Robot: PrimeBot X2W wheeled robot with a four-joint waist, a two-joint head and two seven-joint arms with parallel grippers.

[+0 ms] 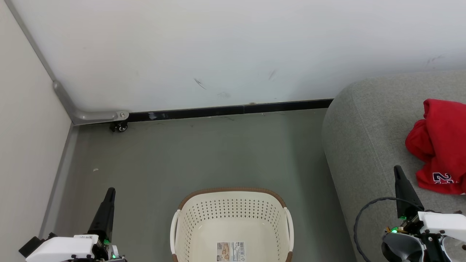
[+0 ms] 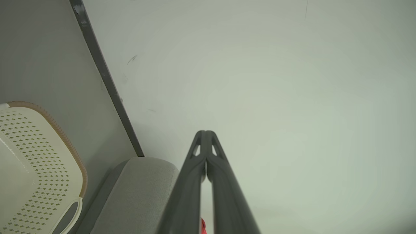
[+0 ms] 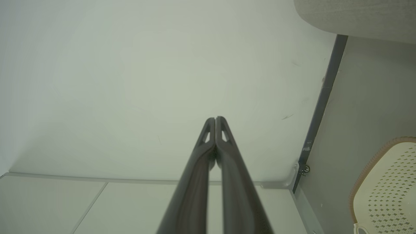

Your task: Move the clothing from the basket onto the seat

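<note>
A: Edges, room to move?
B: Grey floor (image 1: 204, 153) lies open between the basket (image 1: 233, 209), bottom centre, and the white wall (image 1: 218, 54) with its dark skirting strip (image 1: 233, 109). The seat (image 1: 364, 138) bounds the right with a rounded corner. A pale partition (image 1: 25, 127) bounds the left, small caster (image 1: 120, 127) at its foot.
A: The clothing?
B: The clothing (image 1: 442, 145) is a bright red crumpled heap on the seat, at the right frame edge. Dark lettering at its lower hem, cut off.
A: Materials?
B: Seat: light grey woven fabric. Basket: cream plastic, perforated sides, brown textured rim, white handles, printed label (image 1: 230, 251) on its smooth bottom.
A: Grippers?
B: Left gripper (image 1: 111, 190) low left over the floor. Right gripper (image 1: 397, 168) seen against the seat, near the clothing, apart from it. Both finger pairs pressed together, holding nothing.
</note>
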